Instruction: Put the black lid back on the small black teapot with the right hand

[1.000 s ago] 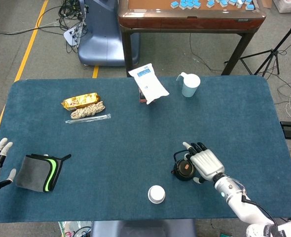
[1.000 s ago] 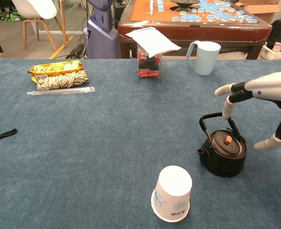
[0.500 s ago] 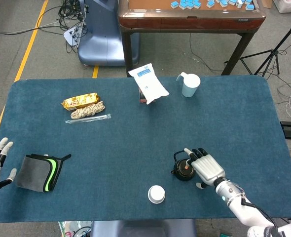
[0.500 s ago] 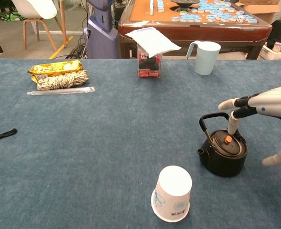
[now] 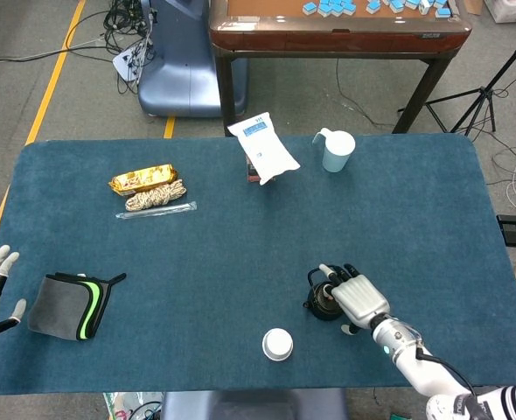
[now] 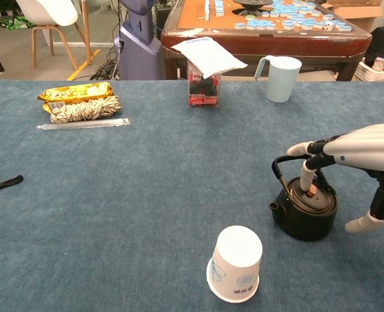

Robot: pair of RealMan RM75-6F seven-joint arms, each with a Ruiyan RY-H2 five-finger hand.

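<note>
Blue felt table (image 5: 240, 262) (grey floor (image 5: 66, 96) behind) bears small black teapot (image 6: 305, 209)

1. The blue cloth table cover (image 6: 146, 195) is looking matt and slightly fuzzy, like short-pile felt
2. The small black teapot (image 6: 306, 209) is showing a dull, dark metal-like finish, its black lid (image 6: 311, 196) equally matt
3. The right hand (image 6: 364, 146) is appearing as smooth, pale grey plastic with a soft sheen
4. The white paper cup (image 6: 236, 263) is looking smooth and matt
5. The gold snack wrapper (image 6: 75, 93) is gleaming like glossy foil
6. The braided rope bundle (image 6: 84, 108) is looking rough and fibrous
</note>
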